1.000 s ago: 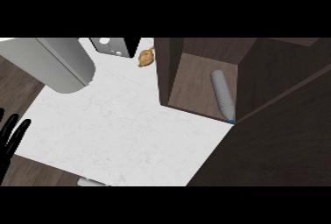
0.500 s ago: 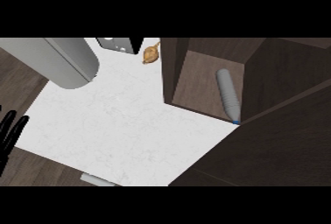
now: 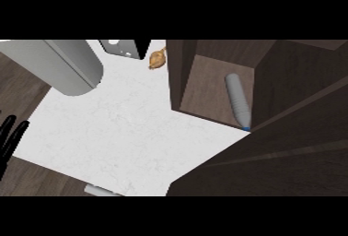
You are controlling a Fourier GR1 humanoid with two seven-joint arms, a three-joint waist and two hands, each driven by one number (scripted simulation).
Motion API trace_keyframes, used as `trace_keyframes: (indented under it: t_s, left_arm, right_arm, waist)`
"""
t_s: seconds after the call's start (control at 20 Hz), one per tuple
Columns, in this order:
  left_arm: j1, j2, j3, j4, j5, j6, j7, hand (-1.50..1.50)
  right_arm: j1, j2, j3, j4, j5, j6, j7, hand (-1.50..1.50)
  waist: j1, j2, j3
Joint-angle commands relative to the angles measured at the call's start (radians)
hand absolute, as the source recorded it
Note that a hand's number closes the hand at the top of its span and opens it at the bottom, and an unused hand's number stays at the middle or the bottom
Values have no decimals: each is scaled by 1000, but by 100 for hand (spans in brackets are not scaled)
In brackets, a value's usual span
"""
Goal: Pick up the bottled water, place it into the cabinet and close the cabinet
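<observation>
One cabinet (image 3: 211,83) stands well right of the left hand (image 3: 9,138), open, with one bottle (image 3: 237,99) lying inside it. That hand shows at the left edge, fingers straight and open, holding nothing. One small tan object (image 3: 158,59) sits up and right of it.

Single head view, looking steeply down and slightly tilted over the white counter (image 3: 115,133); the open cabinet (image 3: 204,87) is sitting right of the counter, filling that side.
</observation>
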Motion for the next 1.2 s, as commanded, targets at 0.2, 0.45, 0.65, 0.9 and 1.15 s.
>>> trace_keyframes:
  t_s: [0.2, 0.45, 0.65, 0.9, 1.15]
  left_arm:
    - [-11, 0, 7, 33, 8, -8, 6, -150]
    - [-10, -7, 7, 35, 11, -10, 3, -150]
    - [-4, -13, 11, 39, 16, -15, -1, -150]
    - [22, -24, 20, 71, 7, -21, -16, -150]
    - [29, -19, 40, 73, 16, -41, -24, -150]
  right_arm:
    - [-279, 121, -58, 228, 8, -95, 172, 150]
    - [-460, 226, -86, 417, 6, -157, 260, 150]
    - [-639, 325, -130, 607, 29, -219, 304, 150]
    - [-839, 342, -216, 796, 116, -391, 244, 150]
    - [-984, 344, -293, 987, 139, -542, 184, 150]
  waist:
    - [-11, -5, 3]
    - [-23, -14, 9]
    - [-26, -16, 13]
    - [-63, -25, 17]
    - [-64, -21, 18]
